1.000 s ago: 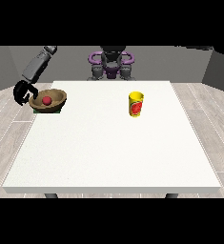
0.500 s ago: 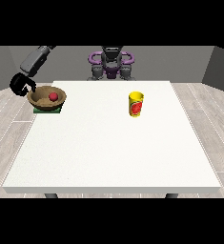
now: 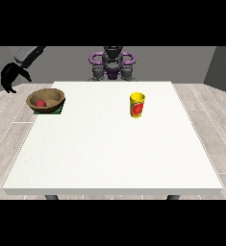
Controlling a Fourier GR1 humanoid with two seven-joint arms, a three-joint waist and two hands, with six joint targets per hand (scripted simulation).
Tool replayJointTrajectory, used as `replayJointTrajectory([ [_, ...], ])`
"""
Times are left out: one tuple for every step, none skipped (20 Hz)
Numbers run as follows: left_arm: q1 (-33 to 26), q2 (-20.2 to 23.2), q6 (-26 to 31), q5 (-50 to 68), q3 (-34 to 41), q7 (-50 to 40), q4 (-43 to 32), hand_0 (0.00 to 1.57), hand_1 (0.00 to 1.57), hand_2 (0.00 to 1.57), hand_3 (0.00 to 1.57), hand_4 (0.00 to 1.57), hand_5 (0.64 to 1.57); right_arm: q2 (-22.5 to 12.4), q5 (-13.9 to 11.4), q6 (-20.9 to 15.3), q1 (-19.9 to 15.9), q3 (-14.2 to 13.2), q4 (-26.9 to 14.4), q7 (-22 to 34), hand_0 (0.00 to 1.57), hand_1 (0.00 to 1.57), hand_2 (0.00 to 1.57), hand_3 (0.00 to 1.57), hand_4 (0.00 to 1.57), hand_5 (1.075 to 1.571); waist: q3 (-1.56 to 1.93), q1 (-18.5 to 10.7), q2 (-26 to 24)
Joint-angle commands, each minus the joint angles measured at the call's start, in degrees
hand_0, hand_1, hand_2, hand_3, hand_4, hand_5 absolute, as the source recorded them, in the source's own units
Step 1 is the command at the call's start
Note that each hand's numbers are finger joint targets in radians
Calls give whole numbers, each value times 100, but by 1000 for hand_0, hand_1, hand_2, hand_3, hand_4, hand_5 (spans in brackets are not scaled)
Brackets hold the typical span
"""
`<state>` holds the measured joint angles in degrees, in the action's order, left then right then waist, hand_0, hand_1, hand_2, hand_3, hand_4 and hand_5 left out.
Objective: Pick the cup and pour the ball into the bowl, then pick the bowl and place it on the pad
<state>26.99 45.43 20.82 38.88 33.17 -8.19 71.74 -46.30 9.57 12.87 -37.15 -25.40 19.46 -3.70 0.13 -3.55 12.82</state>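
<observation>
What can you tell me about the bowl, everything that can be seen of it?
The bowl is brown and looks wooden, round and shallow, with a thick rim. It stands upright near the table's far corner at the view's left. A red ball lies inside it. It sits on a green pad, of which only an edge and a corner show beneath it. No hand touches it: the hand at the view's left hangs apart, up and to the left, off the table. The yellow cup stands far to its right.

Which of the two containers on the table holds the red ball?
The brown bowl at the table's left edge, resting on the green pad, holds the red ball; the yellow cup stands apart.
</observation>
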Motion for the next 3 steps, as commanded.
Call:
replayJointTrajectory([
  [-76,-458,-391,-128,-528,-474,92,0,0,0,0,983,1570,-54,-126,277,-337,270,266,543,0,0,0,0,442,1255,-21,237,-1121],
  [-253,-367,-262,-193,-413,-374,-135,0,0,0,0,983,1570,368,-55,236,-213,263,422,166,0,0,0,0,659,1233,-22,227,-1275],
  [-227,-539,-395,-371,-620,-359,-176,0,0,0,0,983,1570,486,4,242,-621,287,624,323,0,0,0,0,701,1219,-33,393,-1463],
])
